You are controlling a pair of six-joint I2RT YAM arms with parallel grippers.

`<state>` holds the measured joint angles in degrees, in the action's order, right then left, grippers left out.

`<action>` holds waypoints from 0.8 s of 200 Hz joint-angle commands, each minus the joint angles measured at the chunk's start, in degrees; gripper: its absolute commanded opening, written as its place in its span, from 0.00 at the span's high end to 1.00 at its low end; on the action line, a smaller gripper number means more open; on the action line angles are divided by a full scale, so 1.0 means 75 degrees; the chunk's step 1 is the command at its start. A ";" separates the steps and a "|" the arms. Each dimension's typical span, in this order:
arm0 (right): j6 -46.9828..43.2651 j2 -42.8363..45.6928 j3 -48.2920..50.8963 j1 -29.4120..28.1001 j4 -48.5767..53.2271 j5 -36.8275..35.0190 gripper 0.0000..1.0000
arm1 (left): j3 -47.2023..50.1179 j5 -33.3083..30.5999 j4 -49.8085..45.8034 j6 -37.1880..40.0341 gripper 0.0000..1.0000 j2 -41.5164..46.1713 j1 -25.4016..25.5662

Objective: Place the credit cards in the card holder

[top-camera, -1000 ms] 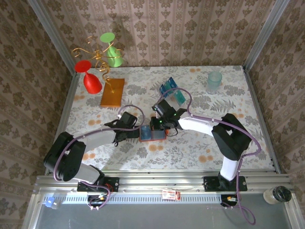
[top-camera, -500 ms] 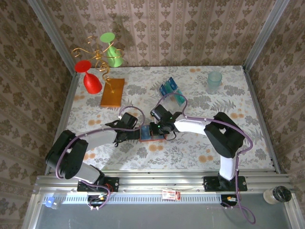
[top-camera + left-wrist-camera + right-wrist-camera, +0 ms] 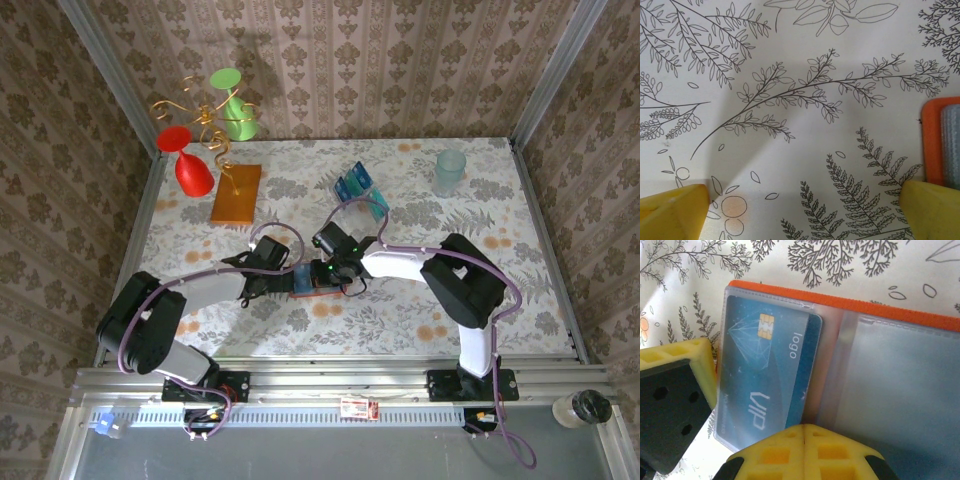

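The orange card holder (image 3: pixel 900 316) lies open on the table, clear pockets up. A blue credit card (image 3: pixel 767 372) marked "VIP" with a gold chip sits inside its left pocket. My right gripper (image 3: pixel 804 429) is shut with nothing between its fingers, its joined tips over the holder by the fold, just right of that card. In the top view the holder (image 3: pixel 322 289) lies between both grippers. My left gripper (image 3: pixel 802 212) stands open over bare tablecloth, one finger (image 3: pixel 932 210) at the holder's left edge (image 3: pixel 932 145). More blue and teal credit cards (image 3: pixel 360 188) stand in a clear rack further back.
A flat orange-brown slab (image 3: pixel 236 193) lies at the back left, beside a gold wire stand (image 3: pixel 205 125) holding a red cup (image 3: pixel 190 165) and a green cup (image 3: pixel 233 105). A clear cup (image 3: pixel 450 172) stands at the back right.
My right gripper has come down a little, onto the open card holder, staying shut. The left gripper has stayed open and nearly still.
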<state>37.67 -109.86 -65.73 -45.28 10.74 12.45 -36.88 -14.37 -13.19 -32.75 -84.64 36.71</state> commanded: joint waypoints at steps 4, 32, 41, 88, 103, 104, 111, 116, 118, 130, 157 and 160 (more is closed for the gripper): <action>-0.0023 -0.0196 -0.0268 -0.0062 0.0179 0.0201 0.97 | 0.0089 0.0144 0.0131 0.0008 0.00 -0.0431 0.0041; -0.0041 -0.0031 -0.0271 -0.0048 0.0206 0.0274 0.97 | 0.0090 0.0113 0.0095 -0.0004 0.00 -0.0372 0.0071; -0.0060 0.0130 -0.0242 -0.0003 0.0236 0.0245 0.97 | 0.0080 0.0097 0.0037 -0.0017 0.00 -0.0311 0.0064; -0.0221 0.1520 0.0274 0.0497 0.0525 -0.0230 0.74 | -0.0018 -0.0001 -0.0368 0.0008 0.00 0.0492 -0.0045; -0.0382 0.1800 0.0463 0.0649 0.0703 -0.0441 0.66 | -0.0113 0.0049 -0.0444 0.0022 0.00 0.0766 -0.0078; -0.0394 0.1826 0.0471 0.0660 0.0719 -0.0452 0.65 | -0.0123 0.0051 -0.0444 0.0021 0.00 0.0782 -0.0084; -0.0476 0.1908 0.0557 0.0718 0.0815 -0.0572 0.63 | -0.0175 0.0115 -0.0451 0.0031 0.00 0.0891 -0.0100; -0.0526 0.1950 0.0620 0.0761 0.0859 -0.0650 0.61 | -0.0201 0.0164 -0.0439 0.0023 0.00 0.0941 -0.0101; -0.0541 0.1973 0.0644 0.0778 0.0884 -0.0672 0.60 | -0.0217 0.0177 -0.0428 0.0029 0.00 0.0959 -0.0102; -0.0636 0.2004 0.0807 0.0864 0.0926 -0.0807 0.57 | -0.0293 0.0318 -0.0337 0.0043 0.00 0.1073 -0.0125; -0.0721 0.1860 0.1075 0.0957 0.0786 -0.0980 0.54 | -0.0323 0.0847 0.0233 0.0002 0.00 0.1166 -0.0171; -0.0722 0.1828 0.1097 0.0962 0.0755 -0.0989 0.54 | -0.0309 0.0939 0.0304 -0.0025 0.00 0.1158 -0.0182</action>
<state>34.15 -94.87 -59.46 -38.35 14.17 7.84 -37.89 -11.94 -13.98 -32.75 -76.86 35.90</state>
